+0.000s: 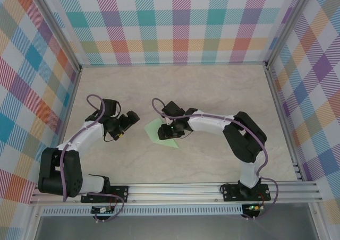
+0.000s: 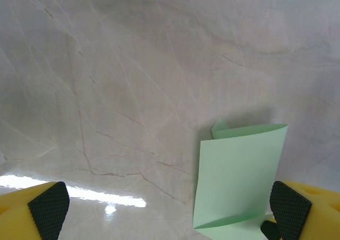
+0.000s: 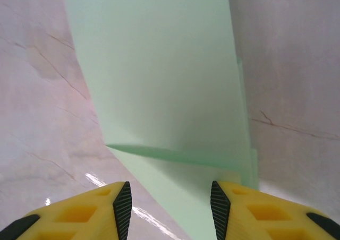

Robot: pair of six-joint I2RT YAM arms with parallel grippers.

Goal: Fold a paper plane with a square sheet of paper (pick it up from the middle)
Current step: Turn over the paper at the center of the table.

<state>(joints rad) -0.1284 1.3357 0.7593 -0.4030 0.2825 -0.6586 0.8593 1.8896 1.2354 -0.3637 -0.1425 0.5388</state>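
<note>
The square sheet of paper [image 1: 154, 131] is pale mint green and lies partly folded on the marble table, left of centre. One folded flap [image 3: 159, 80] stands up off the layer below. My right gripper [image 1: 170, 132] hovers over the sheet's right part. In the right wrist view the right gripper [image 3: 171, 205] is part open, the paper lies under the gap and neither black pad [image 3: 122, 208] pinches it. My left gripper [image 1: 134, 119] sits just left of the sheet. It is wide open [image 2: 170, 211] with the paper [image 2: 239, 176] by its right pad [image 2: 289, 208].
The table is pale marble [image 1: 212, 91] with aluminium rails round it and checked walls [image 1: 170, 22] at the back and sides. Both arm bases are bolted to the front rail [image 1: 175, 191].
</note>
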